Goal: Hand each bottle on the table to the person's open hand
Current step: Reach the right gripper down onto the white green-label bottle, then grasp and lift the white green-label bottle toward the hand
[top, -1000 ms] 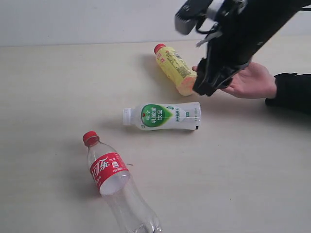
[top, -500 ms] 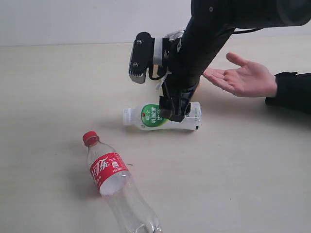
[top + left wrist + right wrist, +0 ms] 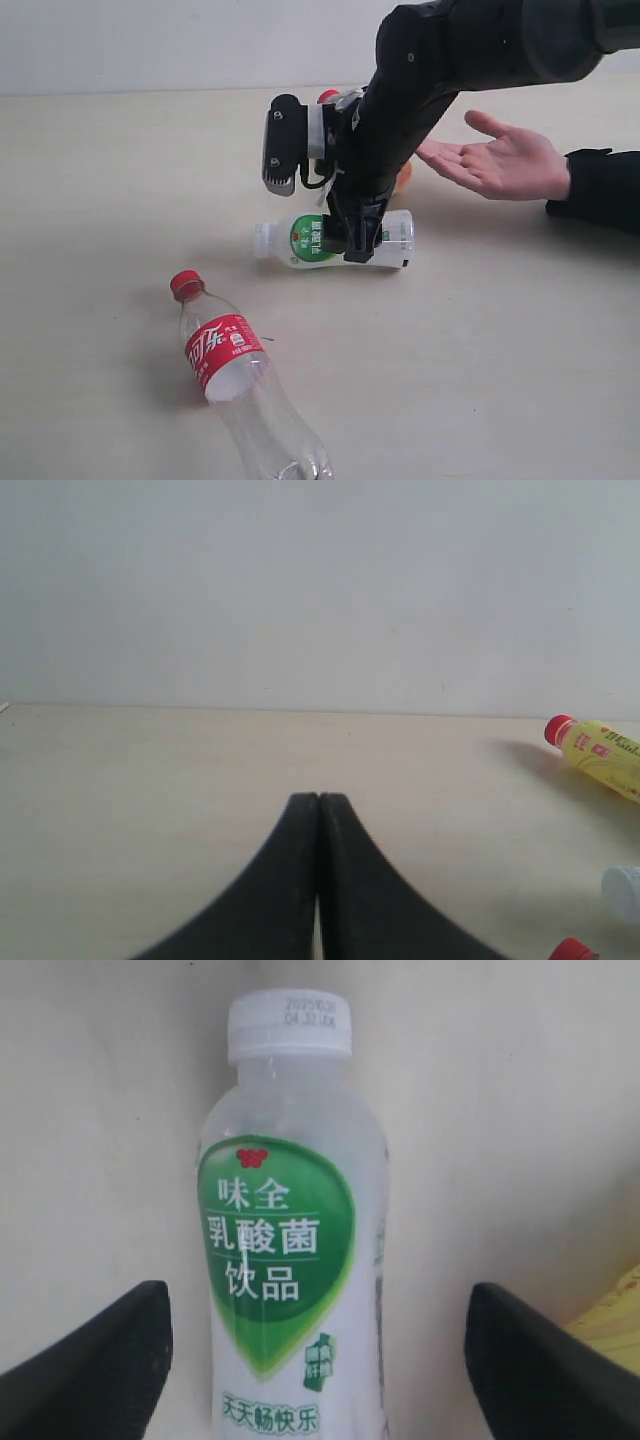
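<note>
A white bottle with a green label [image 3: 300,240] lies on its side mid-table. My right gripper [image 3: 352,236] is lowered over its middle, open, one finger on either side and clear of it. In the right wrist view the white bottle [image 3: 290,1230] lies between the spread fingers of the right gripper [image 3: 320,1305]. The yellow bottle [image 3: 327,98] shows only its red cap and part of its base behind the arm. A clear bottle with red cap and red label [image 3: 232,365] lies at the front left. The person's open hand [image 3: 500,160] waits palm up at the right. My left gripper [image 3: 319,798] is shut and empty.
The pale beige table [image 3: 100,200] spreads wide on the left. In the left wrist view the yellow bottle [image 3: 600,756] lies far off to one side. The person's dark sleeve [image 3: 600,190] rests at the right edge.
My right arm has swung from beside the person's hand over to the white bottle and come down around it. Its jaws have stayed open. The bottles have not moved.
</note>
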Controlling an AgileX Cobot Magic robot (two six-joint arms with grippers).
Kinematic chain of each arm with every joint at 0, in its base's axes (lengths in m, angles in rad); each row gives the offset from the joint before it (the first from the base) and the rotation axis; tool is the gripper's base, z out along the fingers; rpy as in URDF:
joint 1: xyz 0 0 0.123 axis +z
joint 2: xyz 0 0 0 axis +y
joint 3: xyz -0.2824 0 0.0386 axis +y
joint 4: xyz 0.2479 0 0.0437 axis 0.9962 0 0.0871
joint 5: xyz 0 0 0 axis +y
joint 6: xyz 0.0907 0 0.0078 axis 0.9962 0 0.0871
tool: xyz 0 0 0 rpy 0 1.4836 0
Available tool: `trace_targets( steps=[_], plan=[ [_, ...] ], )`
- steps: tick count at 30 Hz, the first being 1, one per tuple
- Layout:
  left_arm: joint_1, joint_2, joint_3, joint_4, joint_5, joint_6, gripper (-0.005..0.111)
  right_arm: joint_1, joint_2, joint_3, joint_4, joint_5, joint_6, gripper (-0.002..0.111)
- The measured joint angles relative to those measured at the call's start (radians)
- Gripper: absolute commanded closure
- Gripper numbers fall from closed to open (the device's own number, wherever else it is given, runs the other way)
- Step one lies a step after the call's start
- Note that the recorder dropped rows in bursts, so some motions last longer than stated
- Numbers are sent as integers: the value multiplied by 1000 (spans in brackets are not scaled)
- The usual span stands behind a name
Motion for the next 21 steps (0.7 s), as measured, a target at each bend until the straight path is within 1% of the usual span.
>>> trace_targets(
  steps=[21],
  plan=[
    [0, 0, 0, 0, 0, 0, 106, 0, 99, 0, 8, -46, -11, 32]
  ],
)
